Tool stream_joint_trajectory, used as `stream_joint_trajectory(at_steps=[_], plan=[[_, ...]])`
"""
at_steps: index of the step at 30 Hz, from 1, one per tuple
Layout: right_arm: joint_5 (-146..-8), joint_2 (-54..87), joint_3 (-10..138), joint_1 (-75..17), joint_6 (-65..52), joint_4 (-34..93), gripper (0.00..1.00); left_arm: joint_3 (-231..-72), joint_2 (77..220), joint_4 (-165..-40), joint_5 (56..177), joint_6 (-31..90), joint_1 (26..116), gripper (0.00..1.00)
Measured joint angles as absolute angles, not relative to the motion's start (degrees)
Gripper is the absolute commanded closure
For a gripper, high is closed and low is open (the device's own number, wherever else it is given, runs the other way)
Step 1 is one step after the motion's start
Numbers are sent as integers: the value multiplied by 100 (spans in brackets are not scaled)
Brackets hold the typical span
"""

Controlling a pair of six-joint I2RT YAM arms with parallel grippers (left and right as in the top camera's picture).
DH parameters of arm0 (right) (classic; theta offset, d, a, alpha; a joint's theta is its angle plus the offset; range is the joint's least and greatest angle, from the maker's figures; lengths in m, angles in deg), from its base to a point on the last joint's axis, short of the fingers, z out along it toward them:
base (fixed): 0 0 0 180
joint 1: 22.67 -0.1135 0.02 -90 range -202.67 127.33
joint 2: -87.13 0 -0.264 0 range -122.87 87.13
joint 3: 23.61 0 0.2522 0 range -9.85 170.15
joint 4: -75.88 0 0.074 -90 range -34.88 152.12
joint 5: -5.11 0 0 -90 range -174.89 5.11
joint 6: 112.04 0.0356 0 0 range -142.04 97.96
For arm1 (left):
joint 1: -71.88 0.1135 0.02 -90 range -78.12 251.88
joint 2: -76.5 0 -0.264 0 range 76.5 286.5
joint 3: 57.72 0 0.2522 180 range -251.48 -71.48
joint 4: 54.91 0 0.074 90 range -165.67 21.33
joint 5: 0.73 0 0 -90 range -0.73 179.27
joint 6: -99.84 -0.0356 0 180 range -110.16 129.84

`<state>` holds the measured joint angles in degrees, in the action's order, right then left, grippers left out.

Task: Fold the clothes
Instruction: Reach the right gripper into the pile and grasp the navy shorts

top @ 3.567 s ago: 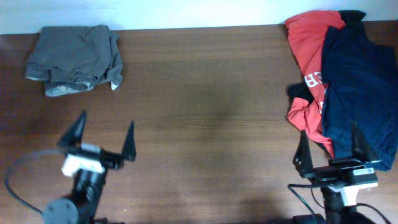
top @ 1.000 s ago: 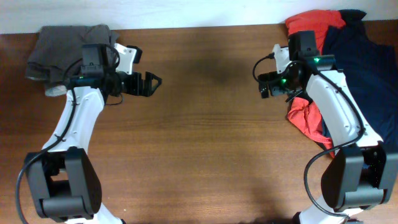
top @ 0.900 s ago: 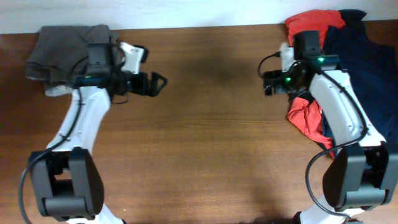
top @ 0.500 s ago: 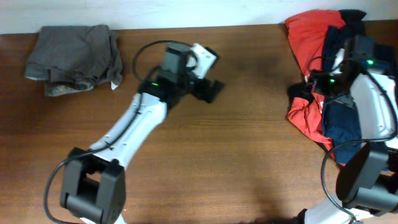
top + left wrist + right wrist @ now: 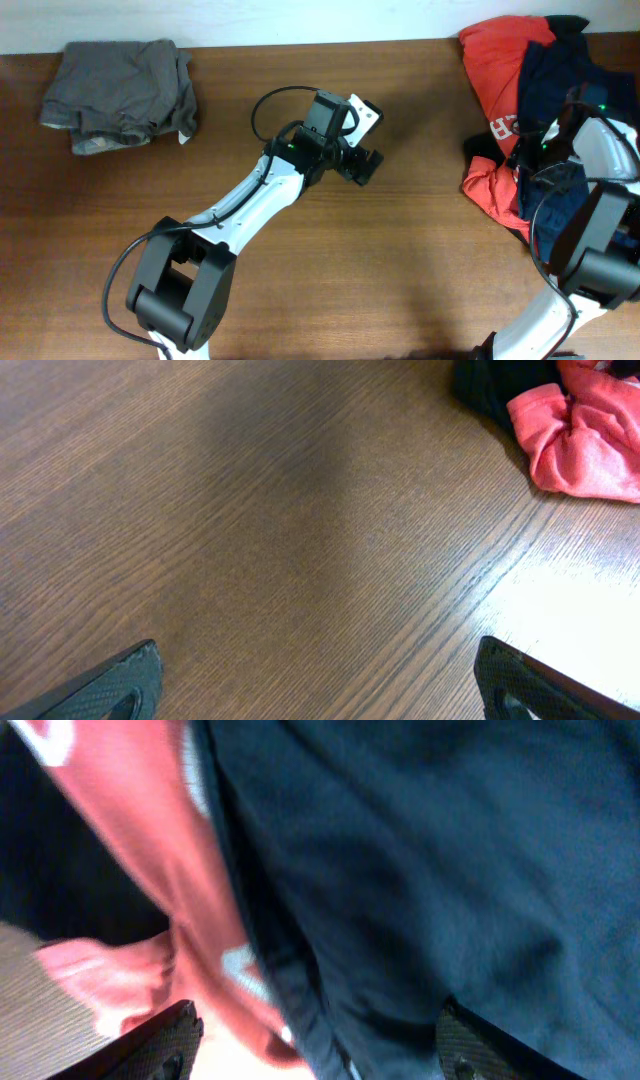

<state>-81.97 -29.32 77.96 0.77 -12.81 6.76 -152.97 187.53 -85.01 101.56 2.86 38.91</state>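
The clothes lie in a heap at the table's right edge: navy shorts (image 5: 562, 72) over a red jersey with white lettering (image 5: 498, 60), and a black garment (image 5: 481, 150) at its left edge. A grey-brown garment (image 5: 120, 92) lies folded at the far left. My left gripper (image 5: 363, 166) is open and empty over bare wood at mid-table, pointing toward the heap. Its wrist view shows the gripper (image 5: 320, 695) with the red jersey (image 5: 590, 430) and black garment (image 5: 490, 382) ahead. My right gripper (image 5: 315, 1045) is open just above the navy shorts (image 5: 430, 850), with the red jersey (image 5: 120, 830) to one side.
The brown wooden table (image 5: 400, 270) ends at a white wall along the far edge. The right arm (image 5: 600, 130) lies across the heap. The left arm (image 5: 250, 200) stretches diagonally over the table's middle.
My left arm has swung right, from beside the grey-brown garment to mid-table. My right arm has moved from the heap's left edge to over the navy shorts.
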Motion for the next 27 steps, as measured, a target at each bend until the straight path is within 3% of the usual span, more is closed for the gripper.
stream_joint_trajectory(at_steps=[6, 25, 27], plan=[[-8243, -3091, 7796, 77, -1272, 792, 43, -15297, 18752, -8565, 10069, 325, 3889, 1], [-8025, -3120, 7973, 663, -1279, 445, 44, -15297, 18752, -8602, 9968, 327, 3889, 1], [-7942, -3120, 7973, 718, -1279, 445, 52, -15297, 18752, -8602, 9968, 331, 3889, 1]])
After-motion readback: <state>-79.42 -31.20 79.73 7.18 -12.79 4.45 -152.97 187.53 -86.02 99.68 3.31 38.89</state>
